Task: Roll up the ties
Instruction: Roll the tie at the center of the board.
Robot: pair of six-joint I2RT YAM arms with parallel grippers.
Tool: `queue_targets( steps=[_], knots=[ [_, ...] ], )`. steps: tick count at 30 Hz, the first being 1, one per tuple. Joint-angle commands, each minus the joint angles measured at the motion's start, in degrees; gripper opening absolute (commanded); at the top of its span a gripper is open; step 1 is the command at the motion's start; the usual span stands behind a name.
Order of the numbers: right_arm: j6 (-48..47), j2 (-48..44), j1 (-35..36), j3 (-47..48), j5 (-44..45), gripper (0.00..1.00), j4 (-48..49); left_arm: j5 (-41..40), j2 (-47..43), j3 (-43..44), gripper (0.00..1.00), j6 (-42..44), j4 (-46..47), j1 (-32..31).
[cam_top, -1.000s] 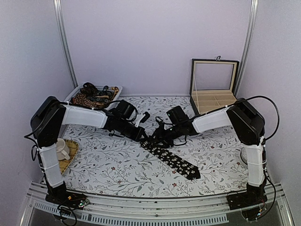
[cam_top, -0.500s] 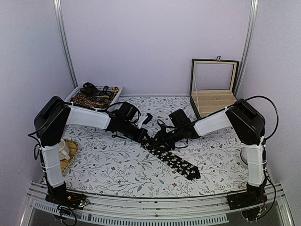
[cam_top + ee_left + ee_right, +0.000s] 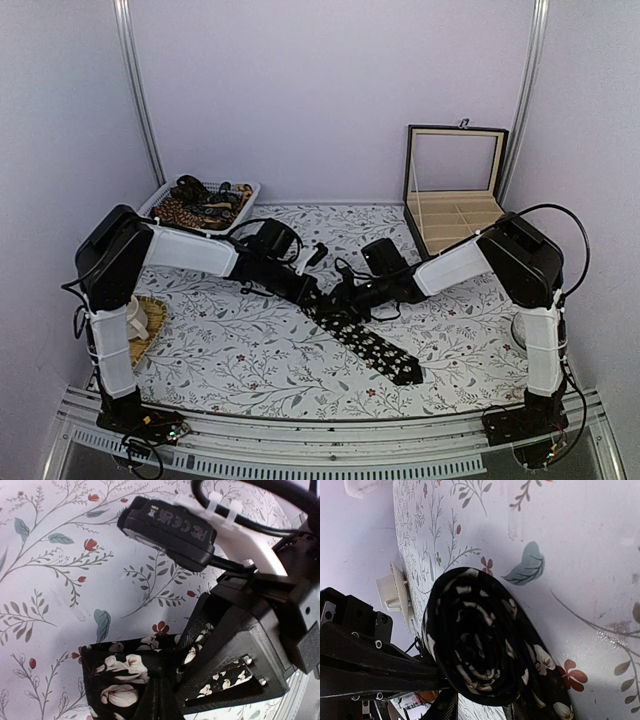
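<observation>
left claw (image 3: 316, 291) clamped on the rolled end of the black flowered tie (image 3: 372, 343) at mid bench (image 3: 240, 350); right claw (image 3: 342, 297) straddles that roll, cannot tell if it grips; the rest lies flat

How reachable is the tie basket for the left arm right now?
Probably not yet: the left end effector is shut on the tie mid-table. The basket sits close behind that arm with nothing between, so after letting go the way looks free.
</observation>
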Motion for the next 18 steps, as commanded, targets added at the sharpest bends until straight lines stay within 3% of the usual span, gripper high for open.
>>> queue_targets(
  steps=[1,5,10,13,15,18],
  knots=[
    [2.1,-3.1,-0.2,-3.2,3.0,0.35,4.4,-0.4,-3.7,-2.6,0.0,-1.3,1.0,-1.4],
    [3.3,-3.1,-0.7,-4.7,4.7,0.34,6.1,-0.3,-5.7,-4.8,0.0,-2.7,4.0,-1.4],
    [3.5,0.3,-0.7,-3.1,4.6,0.21,5.8,0.0,-6.9,-5.9,0.0,-3.3,5.9,-1.3],
    [3.7,1.9,-0.7,-2.6,3.9,0.19,4.8,-0.2,-7.7,-5.9,0.02,-3.1,5.8,-0.8],
    [3.5,2.4,-0.7,-2.7,3.7,0.19,4.0,-0.7,-8.9,-6.5,0.11,-3.0,6.0,0.1],
    [2.7,3.0,-0.7,-2.7,3.6,0.19,3.1,-1.1,-10.6,-6.8,0.34,-2.2,5.4,2.3]
  ],
)
